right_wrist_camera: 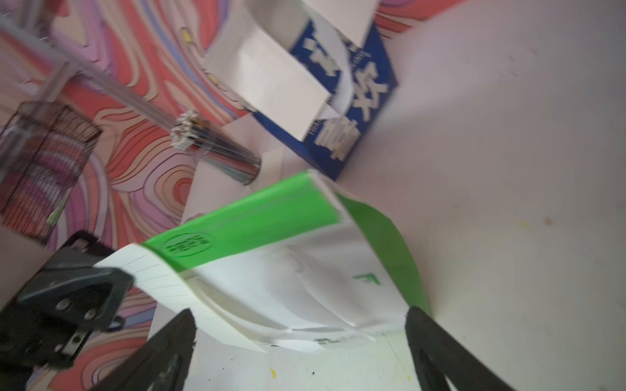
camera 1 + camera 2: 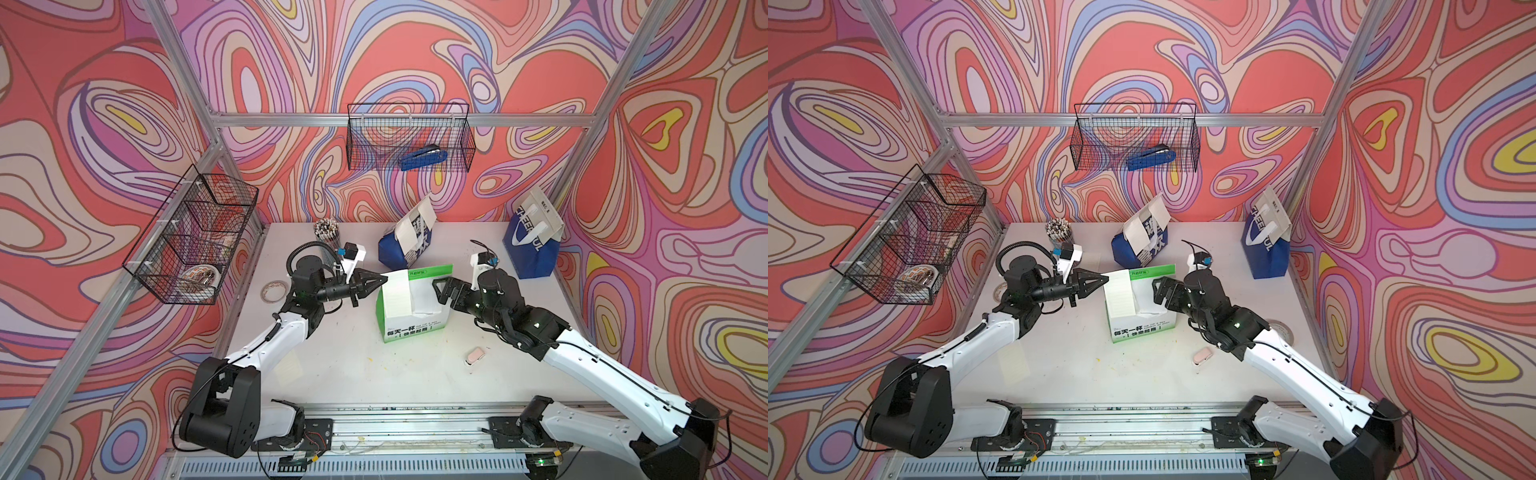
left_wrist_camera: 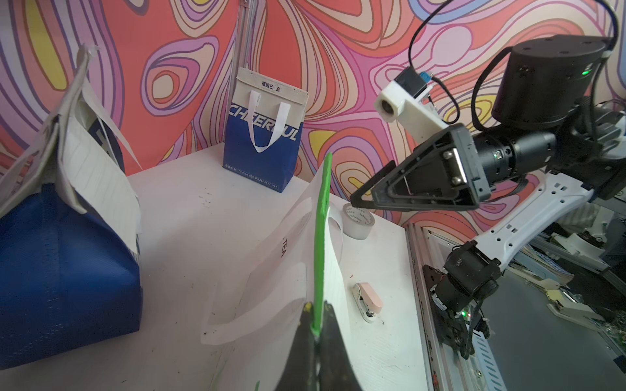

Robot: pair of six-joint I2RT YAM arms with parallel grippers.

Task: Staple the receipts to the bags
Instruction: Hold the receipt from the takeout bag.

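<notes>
Right gripper (image 1: 300, 315) jaws wide apart; green-white bag (image 1: 254, 216) at its 12 o'clock; left gripper (image 1: 115, 281) pinches receipt (image 1: 159, 287) against bag rim.

Blue bag (image 3: 262, 159) reads "CHEERFUL"; green-white bag (image 3: 291, 257) shows "TEA".

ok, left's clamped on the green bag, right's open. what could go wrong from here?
1. Left jaws pinch only one top corner of the green bag; the receipt draped over its rim may slide or skew.
2. Right jaws stand open, gripping nothing; the bag could tip if they go for the pink stapler.
</notes>
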